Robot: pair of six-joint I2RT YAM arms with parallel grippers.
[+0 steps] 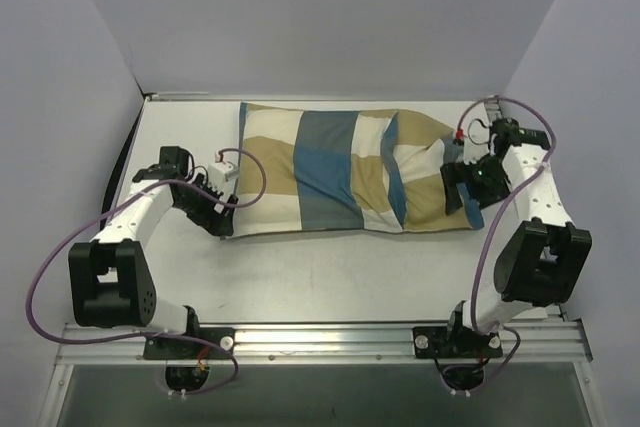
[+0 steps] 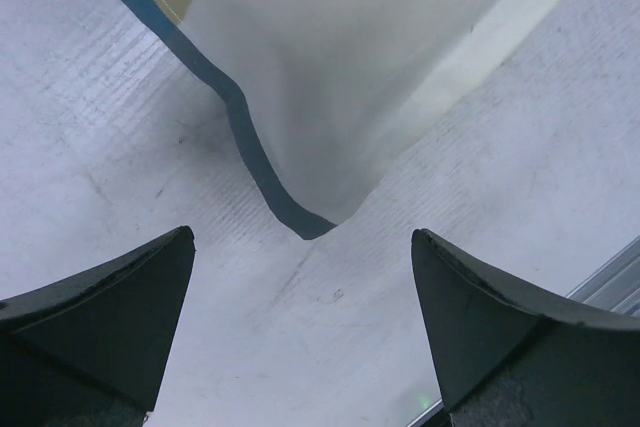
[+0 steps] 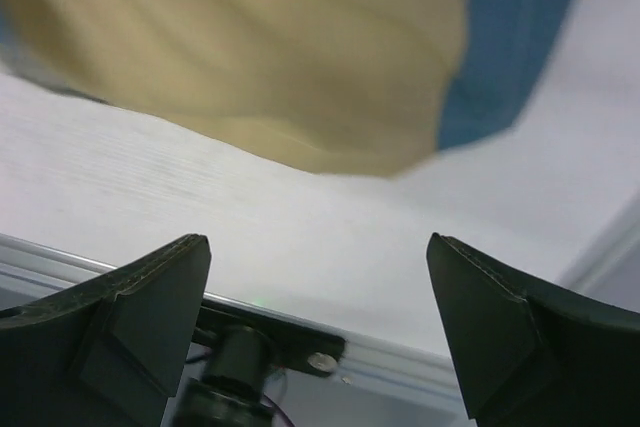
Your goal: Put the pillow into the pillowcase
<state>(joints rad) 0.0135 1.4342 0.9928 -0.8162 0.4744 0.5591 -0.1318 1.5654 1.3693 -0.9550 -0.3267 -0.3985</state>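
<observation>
The pillowcase [image 1: 340,172] with blue, tan and white check blocks lies puffed up across the middle of the table. The cream pillow does not show; no cream cushion is seen outside the case. My left gripper [image 1: 218,219] is open and empty just off the case's near left corner, whose white cloth with a blue edge shows in the left wrist view [image 2: 300,77]. My right gripper [image 1: 468,199] is open and empty at the case's right end; the tan and blue cloth [image 3: 300,47] shows beyond its fingers.
White table [image 1: 330,277] with walls on three sides. A metal rail [image 1: 320,339] runs along the near edge, also in the right wrist view [image 3: 330,352]. Purple cables loop beside both arms.
</observation>
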